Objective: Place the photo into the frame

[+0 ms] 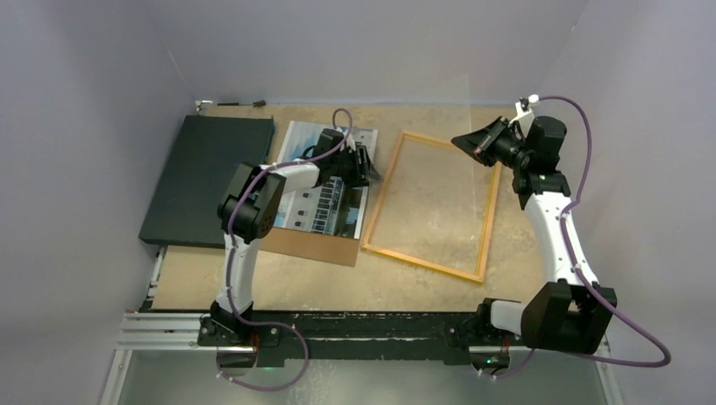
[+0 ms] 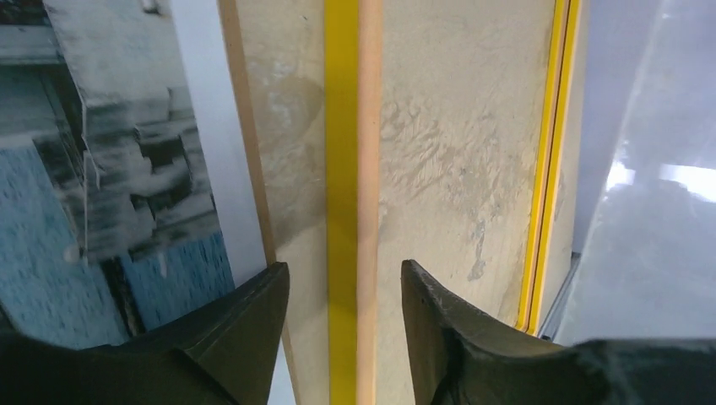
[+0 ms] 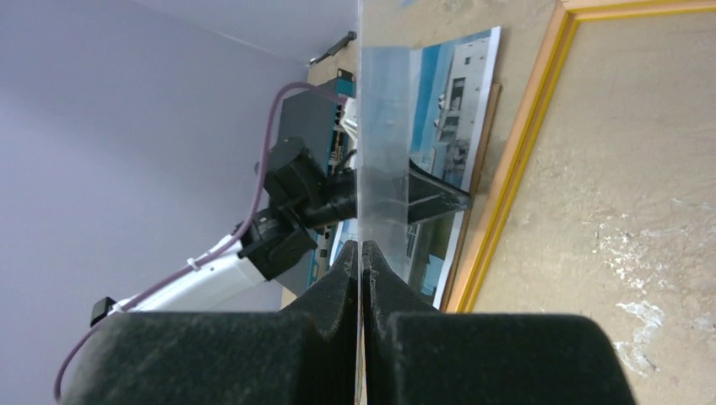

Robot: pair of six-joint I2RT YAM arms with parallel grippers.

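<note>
Two arms reach over the table (image 1: 279,283), and the job has hardly begun. The photo (image 1: 325,209) lies picture side up on a brown backing board (image 1: 312,245), just left of the frame (image 1: 422,262). The frame lies flat on the table, and there is nothing inside it but bare table. A dark slab (image 1: 207,177) sits further left.

The left jaws are partly open and hold nothing. Their fingers (image 2: 245,329) hang on each side of the frame's near yellow rail, and the photo's white edge is just beside them. The right jaws are shut tight on the edge of a clear pane (image 3: 382,126), which they hold up on its edge above the frame's far corner.

What could go wrong? The pane is pinched only at its thin edge, so I think it could slip or tip and bang the frame. The left fingers could bump the rail and push the frame crooked. The photo is flat and shiny, so it may slide away, or the board may come up with it.
</note>
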